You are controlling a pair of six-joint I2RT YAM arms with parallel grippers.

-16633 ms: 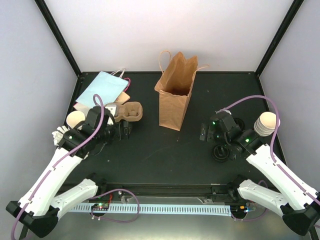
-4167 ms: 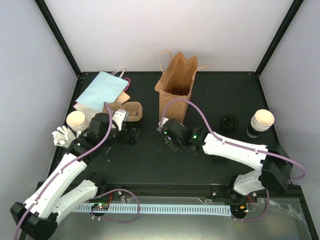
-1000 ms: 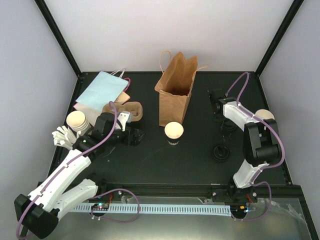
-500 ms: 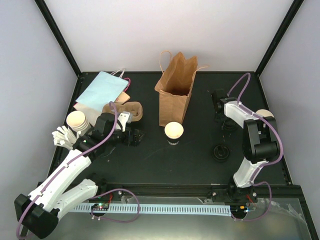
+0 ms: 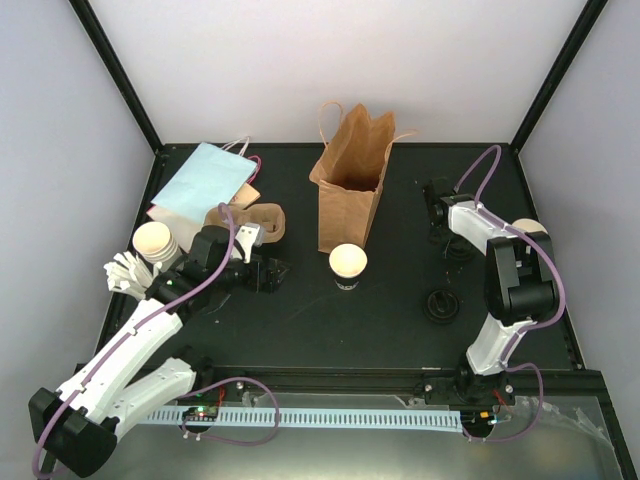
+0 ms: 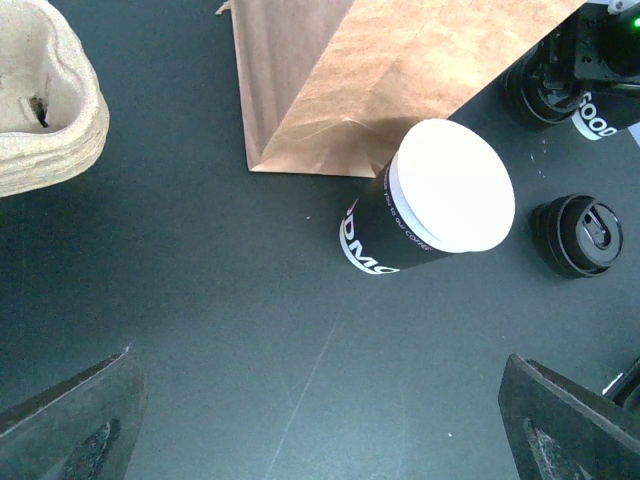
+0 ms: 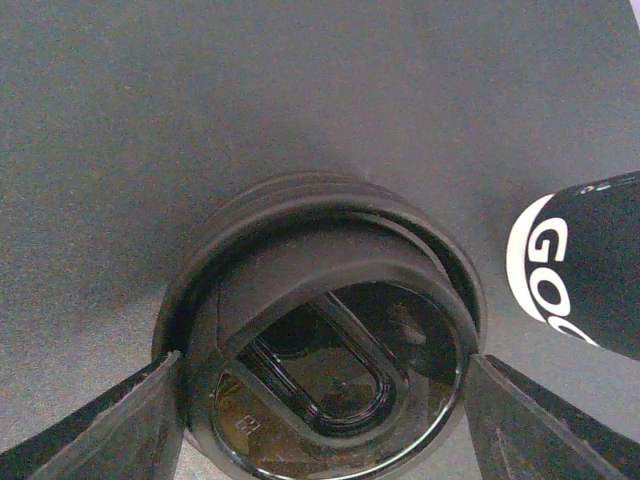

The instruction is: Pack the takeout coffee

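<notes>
Takeout coffee lid point(image 7: 340, 300), round ribbed glossy black plastic, sits far right between the right gripper's point(image 7: 324, 358) wide-spread fingers; pinching or not, I cannot tell. Left gripper point(image 6: 318, 370) gapes empty. Black paper cup point(image 6: 430, 215), cream inside, stands mid-table just beside the creased brown bag point(image 6: 350, 90).

White "GO" on black cup point(image 7: 588, 268); partial "DMC" on open cup point(image 6: 425, 220)

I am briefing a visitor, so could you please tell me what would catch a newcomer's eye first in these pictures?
The brown paper bag standing open at rear centre, with a lidless black cup just in front of it. At the right, the right gripper hangs over a black lid.
</notes>
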